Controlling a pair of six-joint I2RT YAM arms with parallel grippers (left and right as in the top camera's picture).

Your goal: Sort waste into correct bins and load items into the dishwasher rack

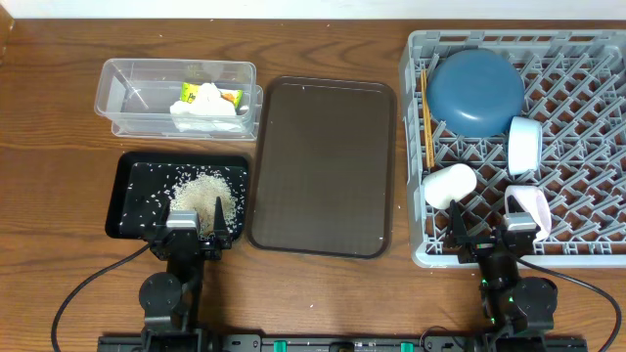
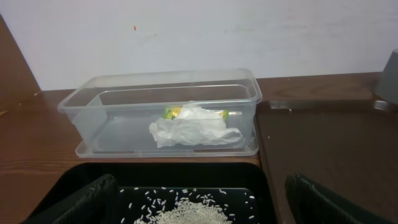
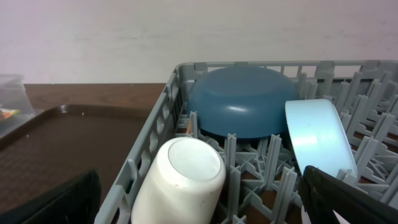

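Note:
The clear tub [image 1: 132,93] holds the crumpled white napkin [image 1: 207,119] and the yellow wrapper [image 1: 210,96]; both also show in the left wrist view, napkin [image 2: 193,132] and wrapper [image 2: 174,112]. The black tray [image 1: 132,191] holds a heap of rice [image 1: 205,191]. The grey rack [image 1: 587,59] holds the dark-blue bowl [image 1: 476,90], chopsticks [image 1: 426,117], a pale cup on its side [image 1: 449,185], the light-blue bowl [image 1: 524,145] and a white bowl [image 1: 528,207]. My left gripper [image 1: 201,233] is open and empty over the black tray's near edge. My right gripper [image 1: 489,240] is open and empty at the rack's near edge.
A brown serving tray [image 1: 323,166] lies between the black tray and the rack, with a few rice grains on it. The rack's near wall [image 3: 134,168] stands below the right gripper. Both arm bases sit at the table's front edge.

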